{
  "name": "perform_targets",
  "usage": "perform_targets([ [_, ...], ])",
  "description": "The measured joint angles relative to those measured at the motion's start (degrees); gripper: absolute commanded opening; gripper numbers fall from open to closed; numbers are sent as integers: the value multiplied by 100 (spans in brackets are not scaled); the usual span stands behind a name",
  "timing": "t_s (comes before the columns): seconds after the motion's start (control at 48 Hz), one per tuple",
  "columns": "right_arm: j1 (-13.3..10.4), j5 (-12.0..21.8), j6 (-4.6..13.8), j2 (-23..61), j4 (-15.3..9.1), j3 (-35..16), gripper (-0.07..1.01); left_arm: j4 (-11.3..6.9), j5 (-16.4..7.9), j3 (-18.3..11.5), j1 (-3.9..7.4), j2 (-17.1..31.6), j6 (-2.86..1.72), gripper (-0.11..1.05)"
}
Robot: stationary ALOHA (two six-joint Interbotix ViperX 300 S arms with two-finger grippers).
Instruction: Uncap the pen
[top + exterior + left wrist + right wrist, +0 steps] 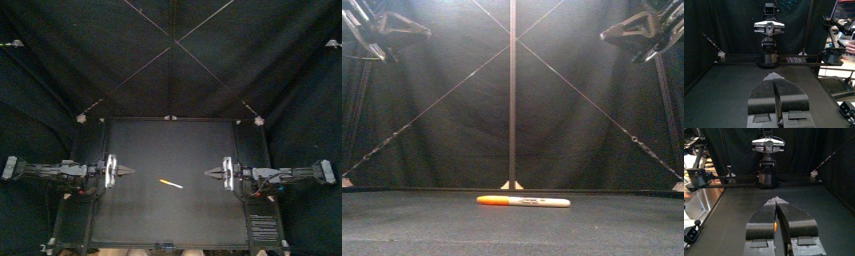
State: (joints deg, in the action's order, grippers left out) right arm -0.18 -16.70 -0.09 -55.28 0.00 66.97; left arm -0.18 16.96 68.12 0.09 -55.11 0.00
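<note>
From above, the pen [170, 183] lies flat near the middle of the counter [147, 215], a little toward the front and at a slant. The left gripper [128, 172] is at the left side of the counter and the right gripper [210, 172] at the right side. Both point toward the middle, well apart from the pen, and hold nothing.

From the front, the pen lies on its side across the view. Its orange cap [492, 200] is at the left end and is still on the white body [540, 202]. The left arm [380, 30] and the right arm [643, 28] are high in the top corners, far above the pen.

In the left wrist view, the left fingers [763, 95] are pressed together with no gap and nothing between them. The right arm stands opposite, across the counter.

In the right wrist view, the right fingers [794, 220] are also closed on each other and empty. They face the left arm.
</note>
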Motion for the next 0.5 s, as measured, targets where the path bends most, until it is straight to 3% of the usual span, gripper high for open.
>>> perform_targets([
  [0.062, -9, 0, 35, 26, -9, 26, 0, 9, 88, 26, -9, 9, 18, -8],
  [0.292, -105, 79, 62, 668, 167, 35, 0, 114, 466, 149, -26, 149, 18, 0],
  [0.5, -79, 237, 88, 1837, 949, -352, 1, 141, 492, 149, 0, 712, 18, 1],
])
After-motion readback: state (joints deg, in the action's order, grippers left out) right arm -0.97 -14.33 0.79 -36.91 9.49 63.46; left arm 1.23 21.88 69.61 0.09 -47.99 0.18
